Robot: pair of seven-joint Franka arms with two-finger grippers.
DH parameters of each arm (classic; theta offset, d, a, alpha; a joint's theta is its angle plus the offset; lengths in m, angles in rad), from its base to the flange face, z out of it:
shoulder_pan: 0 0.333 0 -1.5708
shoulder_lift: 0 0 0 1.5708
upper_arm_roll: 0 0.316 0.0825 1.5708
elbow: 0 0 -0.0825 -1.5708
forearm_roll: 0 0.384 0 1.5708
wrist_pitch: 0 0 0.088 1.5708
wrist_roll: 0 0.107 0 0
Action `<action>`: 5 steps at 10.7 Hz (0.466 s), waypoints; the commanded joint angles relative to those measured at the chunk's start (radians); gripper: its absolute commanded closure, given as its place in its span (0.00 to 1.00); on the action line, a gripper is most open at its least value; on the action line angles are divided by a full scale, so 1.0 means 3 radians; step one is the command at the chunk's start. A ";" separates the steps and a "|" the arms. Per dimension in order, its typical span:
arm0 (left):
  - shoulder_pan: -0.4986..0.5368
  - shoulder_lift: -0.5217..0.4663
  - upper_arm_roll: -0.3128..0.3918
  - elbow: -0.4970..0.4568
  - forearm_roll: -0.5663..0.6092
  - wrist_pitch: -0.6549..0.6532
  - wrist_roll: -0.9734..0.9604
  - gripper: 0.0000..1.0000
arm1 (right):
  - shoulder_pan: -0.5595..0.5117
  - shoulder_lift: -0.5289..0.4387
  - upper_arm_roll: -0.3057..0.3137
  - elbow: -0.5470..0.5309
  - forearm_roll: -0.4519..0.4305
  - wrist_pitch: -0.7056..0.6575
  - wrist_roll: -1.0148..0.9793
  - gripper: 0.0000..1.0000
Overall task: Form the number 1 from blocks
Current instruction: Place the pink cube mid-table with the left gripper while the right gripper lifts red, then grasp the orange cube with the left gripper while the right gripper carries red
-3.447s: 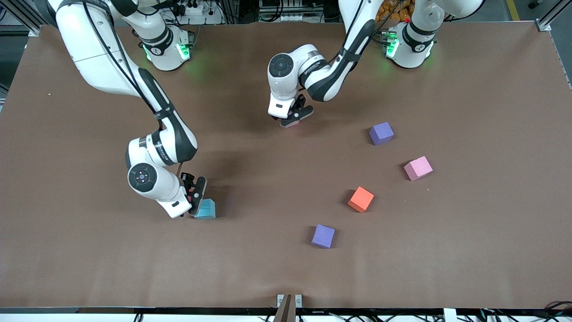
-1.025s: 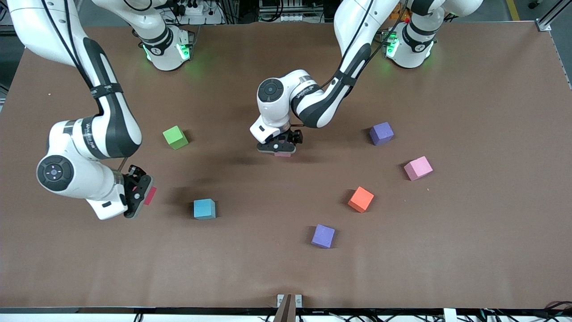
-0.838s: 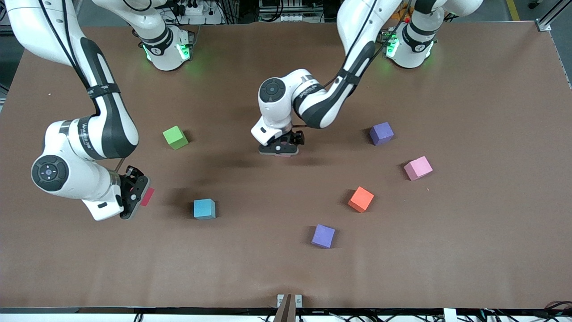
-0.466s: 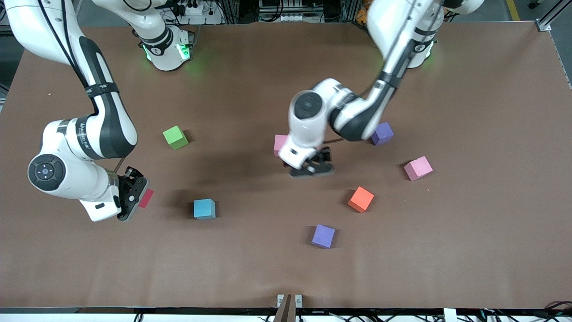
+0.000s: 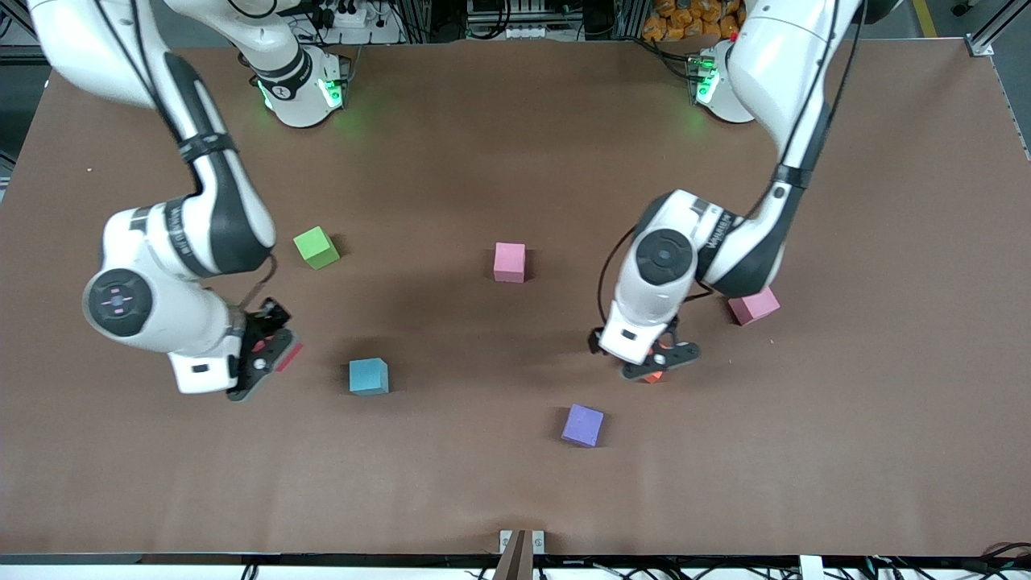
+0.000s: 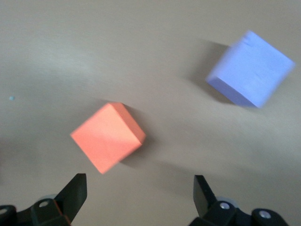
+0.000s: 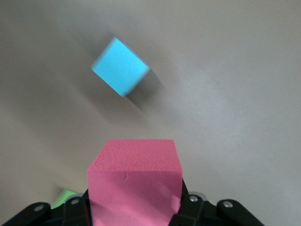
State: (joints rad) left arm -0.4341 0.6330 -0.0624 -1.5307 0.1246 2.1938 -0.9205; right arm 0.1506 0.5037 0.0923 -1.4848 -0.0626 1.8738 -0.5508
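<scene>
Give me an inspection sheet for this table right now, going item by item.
Surface: brown table, flat.
Job's things: pink block mid-table; second pink block partly under the left arm; orange block; blue block; red block.
Also for the job: green cube, purple cube.
Grippers: left gripper open over the orange block; right gripper shut on the red block, in the air.
Cables: along both arms.
Surroundings: equipment past the bases.

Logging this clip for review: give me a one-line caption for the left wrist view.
Open left gripper hovers above the orange block, with a purple cube on the brown table.
</scene>
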 commanded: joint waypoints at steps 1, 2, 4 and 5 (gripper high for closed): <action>0.0031 -0.0024 -0.0043 -0.0093 -0.0042 -0.0016 -0.0707 0.00 | 0.0264 -0.0022 -0.0001 0.0051 0.0045 -0.0090 0.0886 1.00; 0.0056 0.0012 -0.0042 -0.0098 -0.0037 -0.0006 -0.0928 0.00 | 0.0381 -0.0012 -0.0011 0.0051 0.0232 -0.0069 0.1148 1.00; 0.0051 0.0068 -0.0042 -0.0134 -0.0032 0.0025 -0.1302 0.00 | 0.0571 0.0039 -0.0021 0.0051 0.0433 0.0017 0.1654 1.00; 0.0056 0.0048 -0.0037 -0.0225 -0.0022 0.0096 -0.1470 0.00 | 0.0668 0.0059 -0.0016 0.0051 0.0454 0.0144 0.1945 1.00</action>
State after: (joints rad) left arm -0.4250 0.6541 -0.0684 -1.5658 0.1223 2.1981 -1.2885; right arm 0.3183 0.5102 0.0941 -1.4750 0.0472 1.8831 -0.0755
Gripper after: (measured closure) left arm 0.000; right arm 0.379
